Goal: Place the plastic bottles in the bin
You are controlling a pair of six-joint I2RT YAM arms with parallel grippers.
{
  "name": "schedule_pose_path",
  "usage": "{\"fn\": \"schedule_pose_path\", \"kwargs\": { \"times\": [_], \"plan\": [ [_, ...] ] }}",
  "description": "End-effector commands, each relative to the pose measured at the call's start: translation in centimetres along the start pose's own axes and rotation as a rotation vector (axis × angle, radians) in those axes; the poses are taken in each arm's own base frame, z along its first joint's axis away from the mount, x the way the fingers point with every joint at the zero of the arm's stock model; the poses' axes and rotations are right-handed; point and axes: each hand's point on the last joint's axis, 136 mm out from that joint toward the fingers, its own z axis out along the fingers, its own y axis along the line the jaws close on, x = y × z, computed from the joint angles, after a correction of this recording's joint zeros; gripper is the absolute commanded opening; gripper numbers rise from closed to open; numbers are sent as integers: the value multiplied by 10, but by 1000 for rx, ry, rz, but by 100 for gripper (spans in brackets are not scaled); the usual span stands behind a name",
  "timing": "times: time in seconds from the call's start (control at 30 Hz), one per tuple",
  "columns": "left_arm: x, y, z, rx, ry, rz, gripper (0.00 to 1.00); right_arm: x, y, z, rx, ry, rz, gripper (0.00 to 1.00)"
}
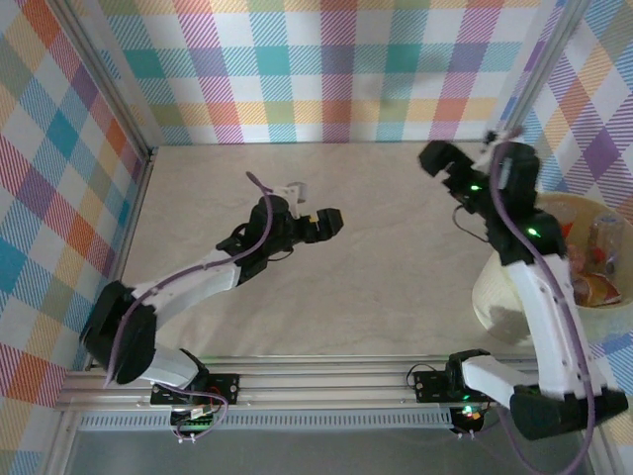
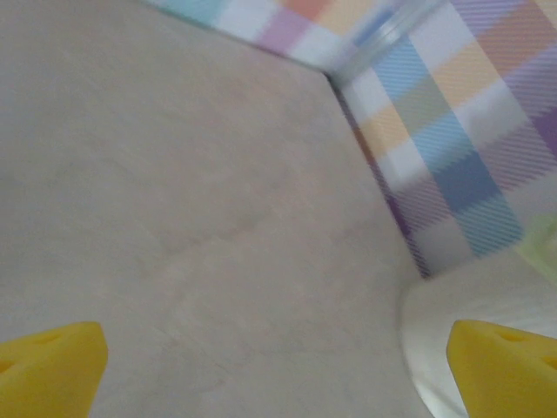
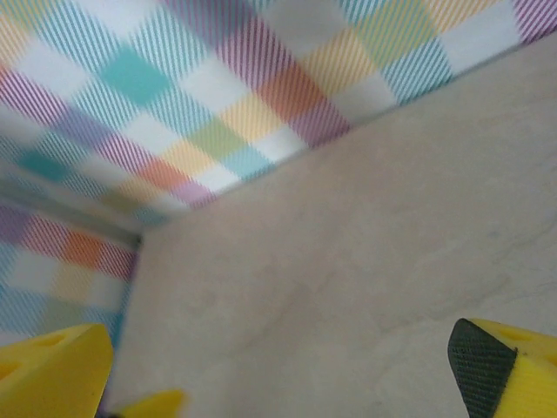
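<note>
Right gripper (image 3: 278, 370) gapes; bottles (image 1: 596, 287) labelled unreadably.

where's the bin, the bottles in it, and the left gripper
bin (image 1: 495, 297): top external view, on its left outer wall
plastic bottles (image 1: 597, 290): top external view, on the orange-labelled one inside the bin
left gripper (image 2: 278, 374): left wrist view, midway between its yellow fingertips

No text can be read; the labels on the plastic bottles (image 1: 596, 287) in the bin (image 1: 490, 297) seem too small.

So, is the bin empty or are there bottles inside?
Not empty. The top view shows several plastic bottles lying inside the bin.
</note>
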Motion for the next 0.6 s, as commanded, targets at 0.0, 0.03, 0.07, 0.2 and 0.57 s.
{"fn": "schedule_pose_path", "kwargs": {
  "times": [0.0,0.03,0.07,0.2,0.57],
  "plan": [
    [-22,78,-36,-388,-95,135,100,14,6,40,-47,6,-278,100],
    [-30,92,-46,-450,-123,154,100,24,-1,53,-28,31,-309,100],
    [-38,111,-58,-526,-149,171,100,36,-10,68,-12,56,-347,100],
    [-60,178,-99,-803,-230,200,100,80,-58,113,89,134,-439,100],
    [-14,302,-80,-984,-38,204,100,128,-137,160,262,192,-593,100]
  ]
}}
